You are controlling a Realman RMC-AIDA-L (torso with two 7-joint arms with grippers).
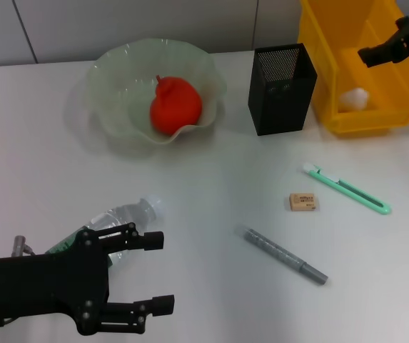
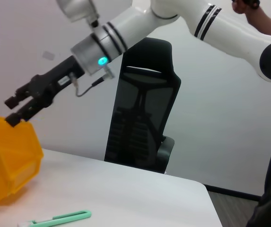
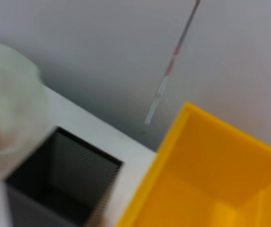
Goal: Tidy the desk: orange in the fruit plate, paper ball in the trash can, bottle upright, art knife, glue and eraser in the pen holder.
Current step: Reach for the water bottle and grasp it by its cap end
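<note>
The orange (image 1: 175,107) sits in the pale green fruit plate (image 1: 111,78) at the back of the bench (image 1: 211,207). Just beside the plate stands the black mesh pen holder (image 1: 281,89), with nothing visible inside it, and next to it the yellow trash can (image 1: 354,78) with the paper ball (image 1: 352,98) inside. In front of them lie the green art knife (image 1: 347,189), the eraser (image 1: 303,202) and the grey glue (image 1: 284,255) stick, all apart from one another. The bottle (image 1: 122,220) lies on its side near the front edge. The bench is plain white; grey wall panels and a black office chair (image 2: 142,123) stand behind. The left hand (image 1: 158,273) hovers just beside the bottle, fingers spread and empty. The right hand (image 2: 13,111) hangs over the trash can, fingers spread and empty.
</note>
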